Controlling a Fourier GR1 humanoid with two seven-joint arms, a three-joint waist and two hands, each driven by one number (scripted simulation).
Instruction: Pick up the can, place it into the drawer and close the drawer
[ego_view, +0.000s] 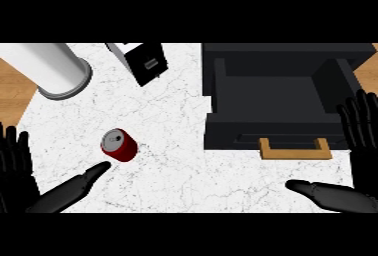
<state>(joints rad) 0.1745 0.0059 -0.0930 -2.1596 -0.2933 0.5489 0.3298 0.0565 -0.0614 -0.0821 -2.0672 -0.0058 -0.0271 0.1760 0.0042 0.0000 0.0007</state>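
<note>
Red can (119, 145) stands upright on white table (184, 170), left of open black drawer (273, 100). Left hand (18, 172) near can, right hand (358, 150) beside drawer; fingers straight, holding nothing.

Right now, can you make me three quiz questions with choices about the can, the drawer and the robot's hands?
1. Where is the can?
A. inside the drawer
B. on the white counter, left of the drawer
C. in the right hand

2. What colour is the drawer's handle?
A. wooden tan
B. red
C. white

3. How is the drawer right now?
A. shut
B. pulled open with nothing showing inside
C. open with the can in it

Answers: 1 B, the can stands on the counter near the left hand. 2 A, the handle is tan against the black front. 3 B, its dark inside shows, beside the open right hand.
</note>
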